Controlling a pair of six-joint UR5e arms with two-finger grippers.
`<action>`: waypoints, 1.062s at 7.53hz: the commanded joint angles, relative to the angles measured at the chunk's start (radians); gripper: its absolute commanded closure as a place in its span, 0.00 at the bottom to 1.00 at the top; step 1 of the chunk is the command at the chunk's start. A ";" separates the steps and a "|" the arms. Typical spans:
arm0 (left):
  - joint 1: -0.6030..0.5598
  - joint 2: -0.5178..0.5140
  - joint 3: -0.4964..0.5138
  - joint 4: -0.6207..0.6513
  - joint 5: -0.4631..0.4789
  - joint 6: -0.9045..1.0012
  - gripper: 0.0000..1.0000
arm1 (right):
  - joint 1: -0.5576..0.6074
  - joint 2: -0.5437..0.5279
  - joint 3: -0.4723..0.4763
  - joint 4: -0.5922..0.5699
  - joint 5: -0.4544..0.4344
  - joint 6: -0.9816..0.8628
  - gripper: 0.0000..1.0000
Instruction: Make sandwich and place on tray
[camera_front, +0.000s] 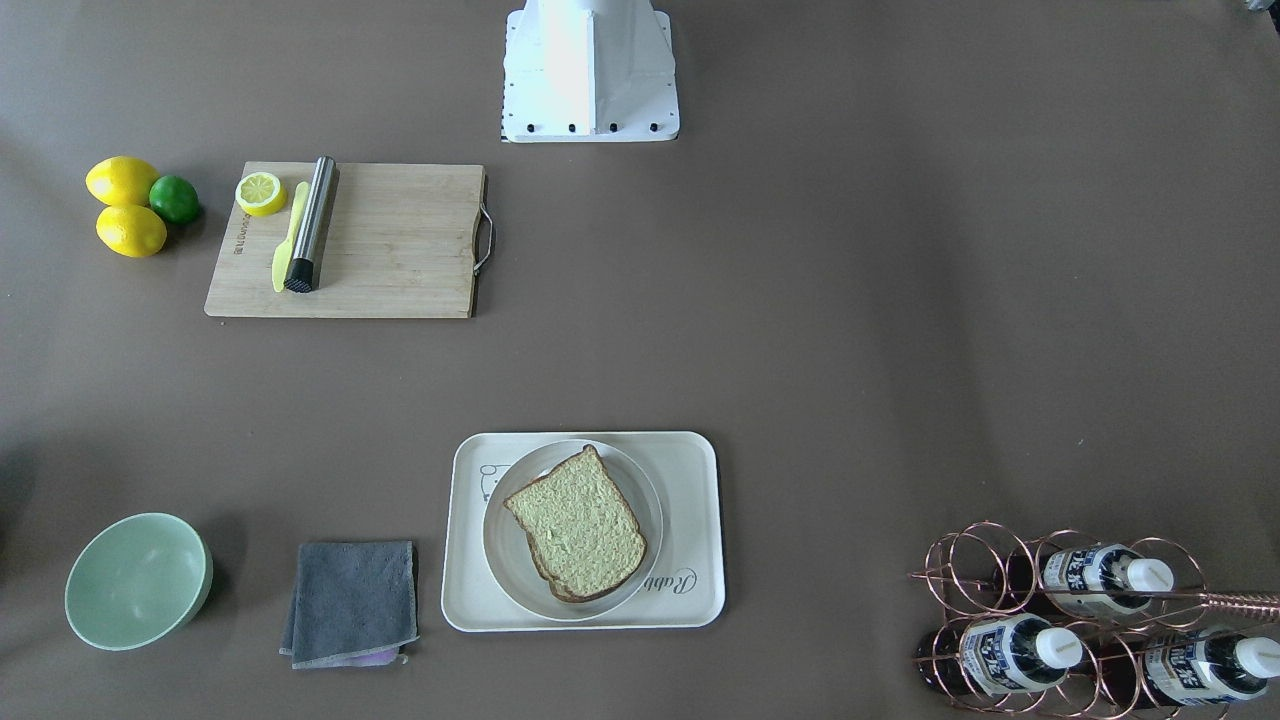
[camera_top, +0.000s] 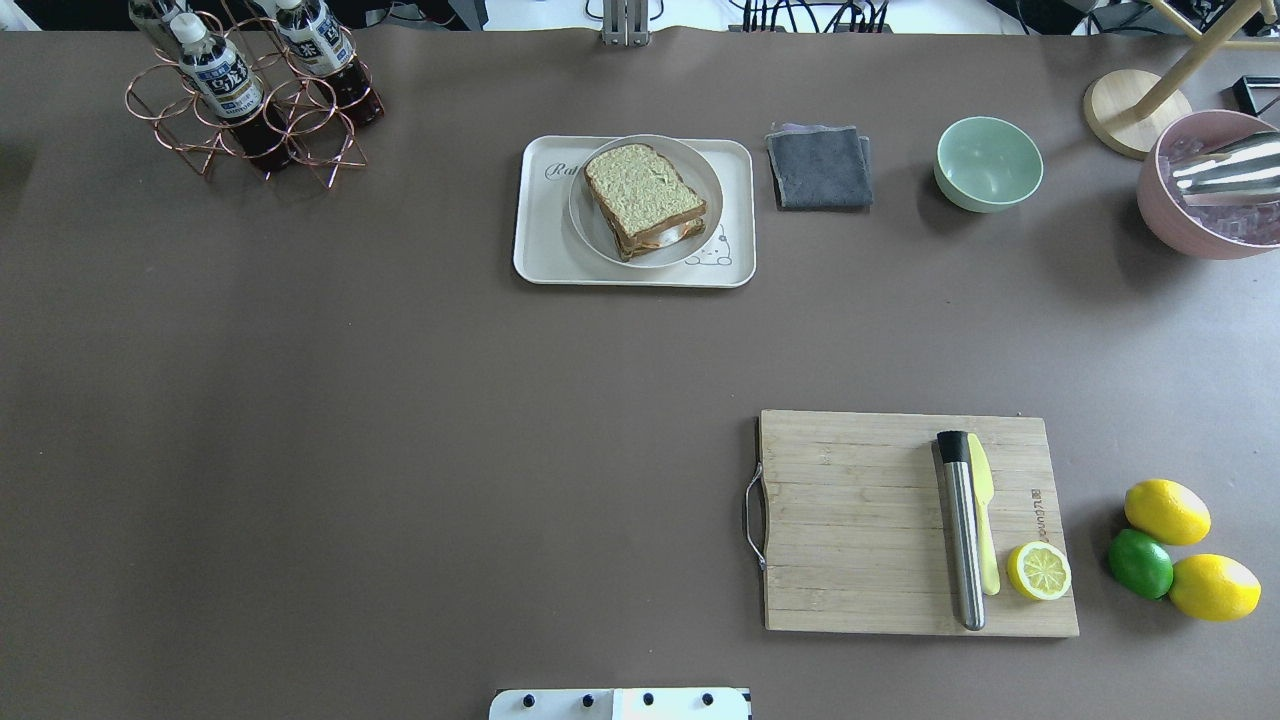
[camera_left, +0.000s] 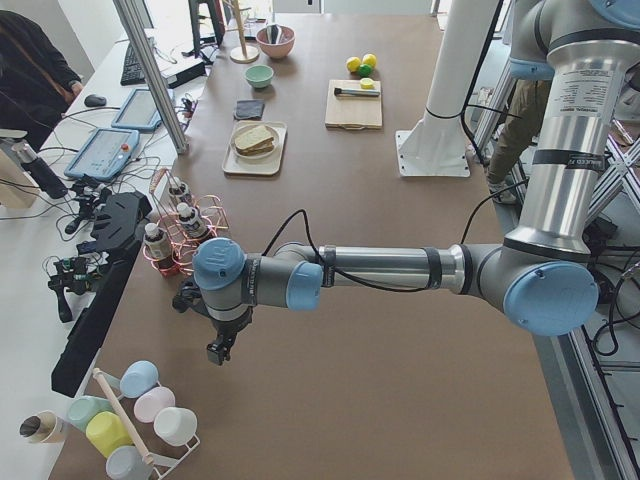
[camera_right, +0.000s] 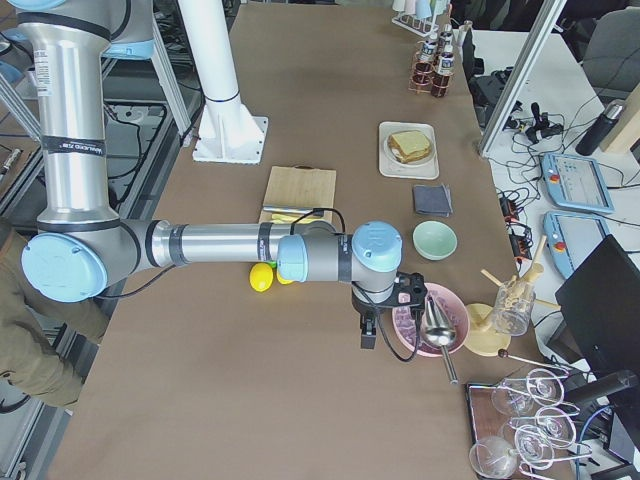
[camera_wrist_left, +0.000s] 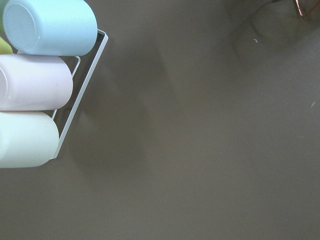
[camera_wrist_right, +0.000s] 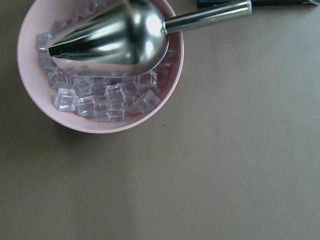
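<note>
Sandwich: two bread slices with the egg's white and orange showing at one edge; the sandwich is laid on a round grey plate.
Tray: the tray is set at the far side of the table from the robot, about mid-table, with the plate resting on it.
Left gripper: the left gripper is held over bare table at the far left end, near a rack of pastel cups; whether its fingers are apart or together cannot be told.
Right gripper: the right gripper is held at the far right end, just beside a pink bowl of ice cubes with a metal scoop; its finger state cannot be told.
Sandwich against grippers: well apart from both, lying between them along the table and gripped by neither.
Near right: a wooden cutting board is seen.
</note>
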 joint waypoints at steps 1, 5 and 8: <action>-0.007 0.006 -0.008 0.002 -0.001 -0.001 0.02 | -0.005 0.020 0.021 -0.051 0.003 0.001 0.00; -0.007 0.008 -0.029 0.011 -0.008 -0.020 0.02 | -0.005 0.007 0.015 -0.043 0.023 0.001 0.00; 0.003 0.009 -0.077 0.062 -0.008 -0.061 0.02 | -0.005 0.006 0.015 -0.043 0.023 0.003 0.00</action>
